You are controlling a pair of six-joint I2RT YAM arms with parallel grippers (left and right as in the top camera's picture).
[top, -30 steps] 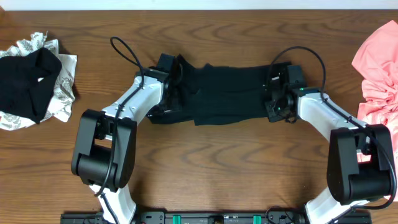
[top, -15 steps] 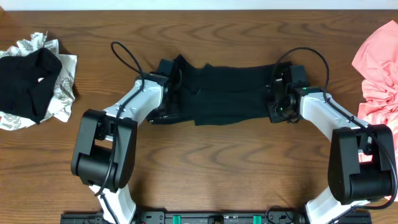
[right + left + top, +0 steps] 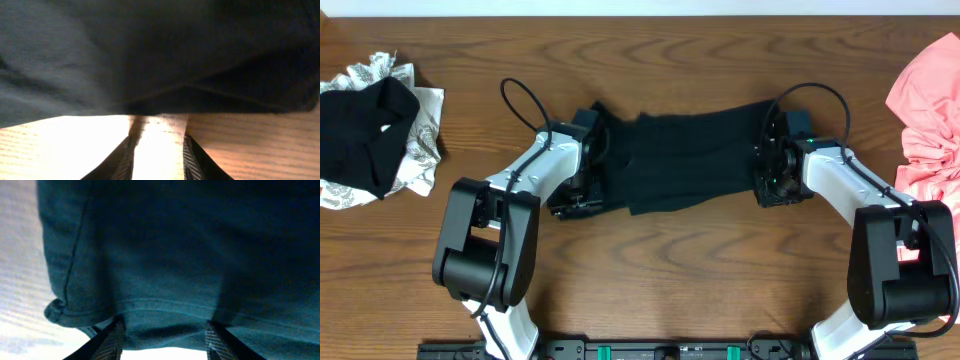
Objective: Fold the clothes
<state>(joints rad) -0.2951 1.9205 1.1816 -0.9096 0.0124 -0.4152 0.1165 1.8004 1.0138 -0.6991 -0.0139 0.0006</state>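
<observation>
The black shirt (image 3: 690, 155) lies as a folded band across the middle of the table, its left end nearer the front than its right. My left gripper (image 3: 592, 172) is at the shirt's left end. In the left wrist view the jaws of this gripper (image 3: 165, 336) stand well apart, and the shirt's hem (image 3: 170, 315) lies loose across the gap. My right gripper (image 3: 766, 165) is at the shirt's right end. In the right wrist view it (image 3: 159, 141) is open, with bare table between the fingers and the shirt's edge (image 3: 150, 55) just past the tips.
A second black garment (image 3: 365, 135) sits on a white-grey patterned piece (image 3: 420, 150) at the far left. A salmon-pink tee (image 3: 930, 100) is bunched at the right edge. The wooden table (image 3: 660, 270) runs in front of the shirt.
The left end of the shirt has slid toward the front with the left gripper. The right end has barely moved, so the band now lies tilted.
</observation>
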